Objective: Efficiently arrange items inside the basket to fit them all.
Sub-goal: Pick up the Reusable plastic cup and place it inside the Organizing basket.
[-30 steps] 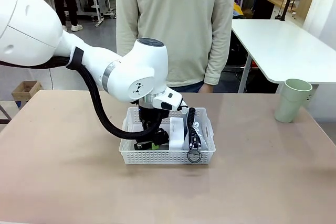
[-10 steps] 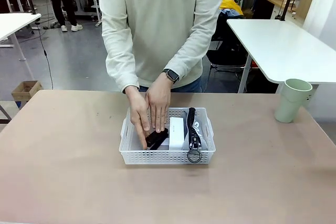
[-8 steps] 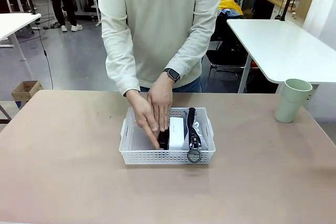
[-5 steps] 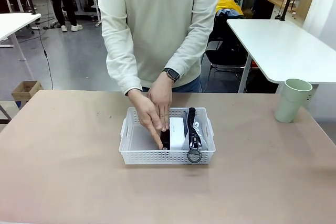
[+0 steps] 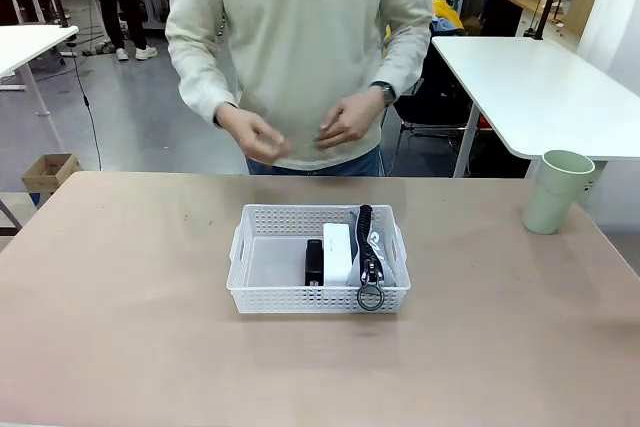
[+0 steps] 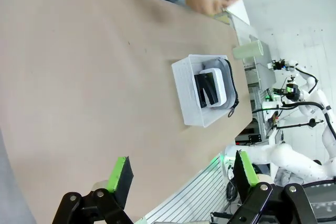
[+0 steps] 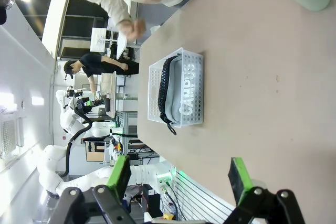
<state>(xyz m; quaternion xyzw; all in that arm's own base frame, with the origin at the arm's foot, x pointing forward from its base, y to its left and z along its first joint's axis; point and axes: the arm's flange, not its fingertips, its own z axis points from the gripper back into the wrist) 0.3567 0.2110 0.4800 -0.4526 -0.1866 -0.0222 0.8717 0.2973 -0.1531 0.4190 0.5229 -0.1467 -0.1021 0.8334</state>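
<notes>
**3 items in the basket, cup out on the desk**

So the desk point(image 5: 130, 327) is a plain matte brown-beige top, pretty clean apart from a few tiny dark specks on the left side. The white lattice basket point(image 5: 318, 297) sits about dead centre. Its right half is packed. The black stapler point(image 5: 314, 262) is right up against the white box point(image 5: 337, 252), and on the box's right the grey pouch point(image 5: 383, 247) stands on its edge, zipper up. The pouch's ring point(image 5: 370, 297) hangs over the near rim. The basket's left half is bare floor.

The pale green cup point(image 5: 557, 192) stands upright way over by the desk's right edge, well apart from the basket.

The person at the far side has both hands point(image 5: 250, 135) loosely curled up in front of the torso, clear of the basket.

The left jaws and right jaws are both spread wide with nothing between them. In each wrist view the green pads point(image 6: 119, 174) hang high over the desk.

The room looks like an open workshop. There's a white table point(image 5: 540, 87) behind on the right, a grey floor point(image 5: 140, 137) and a cardboard box point(image 5: 48, 172) down on the left. There are more tables and people farther back.
</notes>
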